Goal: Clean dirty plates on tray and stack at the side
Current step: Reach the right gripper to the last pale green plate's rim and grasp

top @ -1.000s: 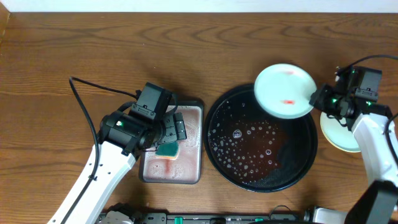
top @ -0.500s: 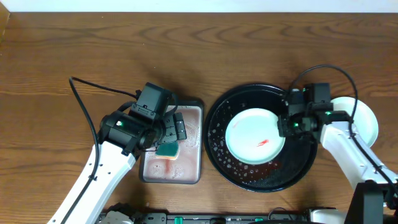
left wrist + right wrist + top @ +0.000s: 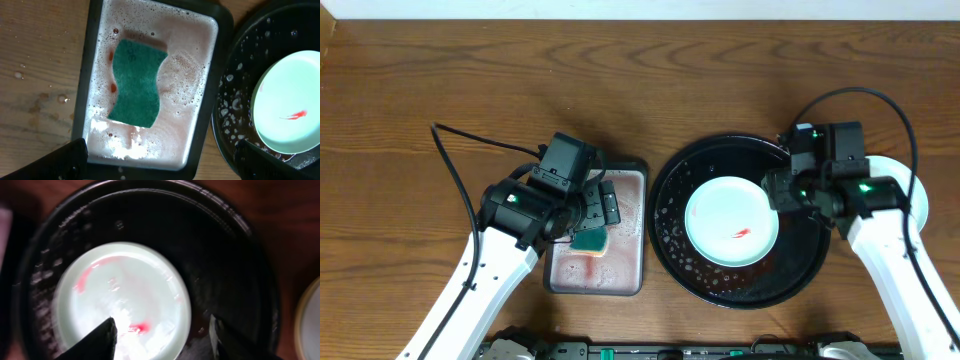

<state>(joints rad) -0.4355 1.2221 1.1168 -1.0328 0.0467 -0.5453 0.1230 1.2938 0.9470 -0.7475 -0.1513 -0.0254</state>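
Overhead shot first: we've got a small pale mint-white round plastic plate [image 3: 732,221] lying flat roughly in the middle of the large round black tray [image 3: 672,245] with the raised rim, which sits on the right half of the wooden tabletop [image 3: 620,80]. A red sauce smear [image 3: 741,233] marks the plate, and the tray floor around it is wet and bubbly. Our right gripper [image 3: 161,325] hangs over the plate's right edge, jaws apart and nothing pinched between them. Just past the tray's right rim, another pale plate [image 3: 918,200] peeks out from under the right arm. Just beside the black tray on its left, the smaller grey rectangular tray [image 3: 86,75] holds pinkish foamy water and a teal sponge [image 3: 136,82] — our left gripper [image 3: 160,145] hovers above it, spread wide and holding nothing.
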